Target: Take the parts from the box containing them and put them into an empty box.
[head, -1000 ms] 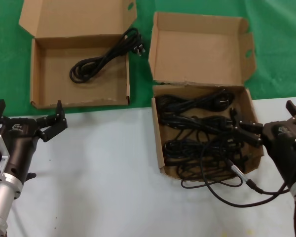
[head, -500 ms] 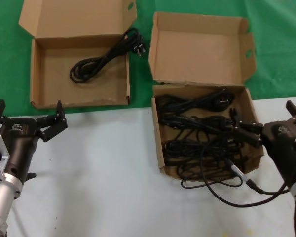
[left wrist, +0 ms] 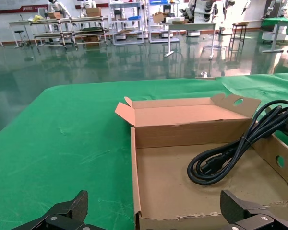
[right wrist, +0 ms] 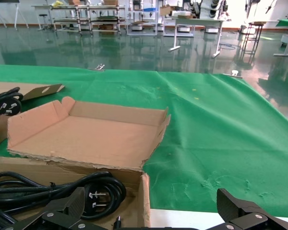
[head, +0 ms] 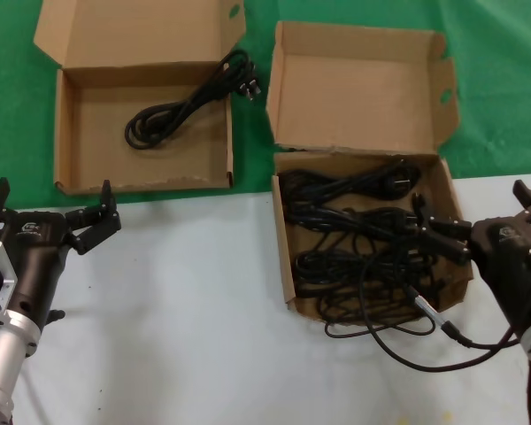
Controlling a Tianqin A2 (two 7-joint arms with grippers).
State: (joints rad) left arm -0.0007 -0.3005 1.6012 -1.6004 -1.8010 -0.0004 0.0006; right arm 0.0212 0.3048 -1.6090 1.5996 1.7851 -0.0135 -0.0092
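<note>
The squarish box [head: 288, 266] with the tall eared lid [right wrist: 86, 136] stands at the right and holds several coiled black cables [head: 363, 239] [right wrist: 62, 191]. The wide shallow box [head: 97, 168] [left wrist: 182, 191] at the back left holds one coiled cable [head: 177, 111] [left wrist: 235, 153], its plug end lying over the far right corner. My left gripper [head: 51, 202] [left wrist: 156, 216] hovers open and holding nothing just in front of the wide box's near wall. Beside the squarish box's right wall, my right gripper [head: 487, 212] [right wrist: 153, 214] is open, with one finger [head: 442, 232] over the cables.
My own thin black cable with a silver connector [head: 425, 310] loops over the squarish box's front corner onto the white table [head: 177, 310]. Green cloth [head: 496, 97] covers the far half, under the wide box and both lids.
</note>
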